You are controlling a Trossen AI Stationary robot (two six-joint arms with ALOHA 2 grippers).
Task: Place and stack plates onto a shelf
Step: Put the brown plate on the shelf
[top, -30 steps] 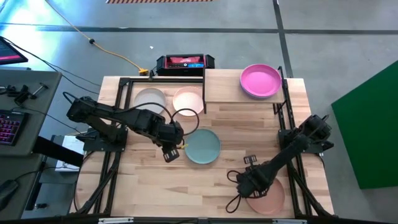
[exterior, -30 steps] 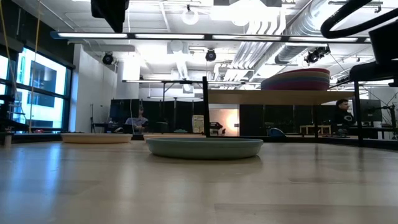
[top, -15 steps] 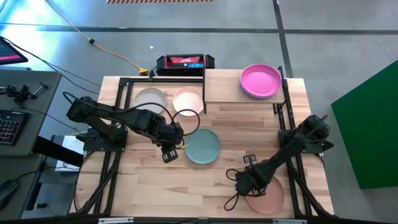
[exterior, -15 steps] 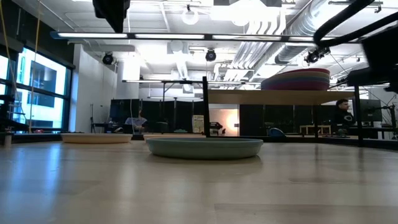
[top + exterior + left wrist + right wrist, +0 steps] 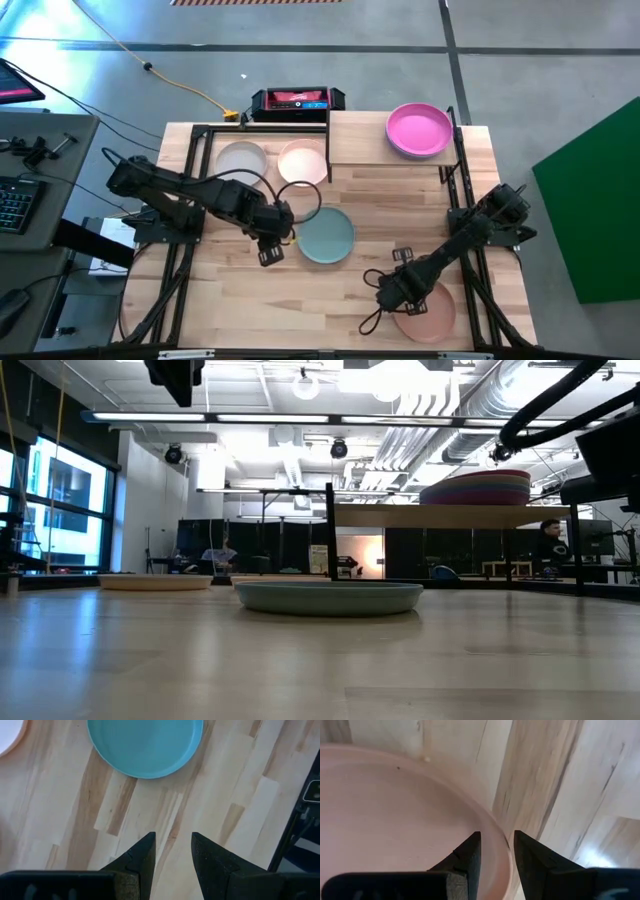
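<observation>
The teal plate lies flat mid-table and also shows in the low view. My left gripper hovers open just off its left rim, and the left wrist view shows the teal plate beyond the open left gripper. The pale pink plate lies flat by the near right corner. My right gripper is down at its left edge, open, with its fingers either side of the plate's rim. The shelf at the far edge carries a stack topped by the magenta plate. My right gripper comes from above at the pale pink plate's rim. One finger is over the inside of the plate and the other finger is outside it. I cannot tell whether either finger touches the rim. The plate lies flat on the table.
A grey-white plate and a cream plate lie at the far left beside the shelf. A black and red device sits beyond the far edge. Black frame rails run along the table's sides. Bare wood lies between the two grippers.
My left gripper has barely moved. My right gripper has barely moved. No plate has moved.
</observation>
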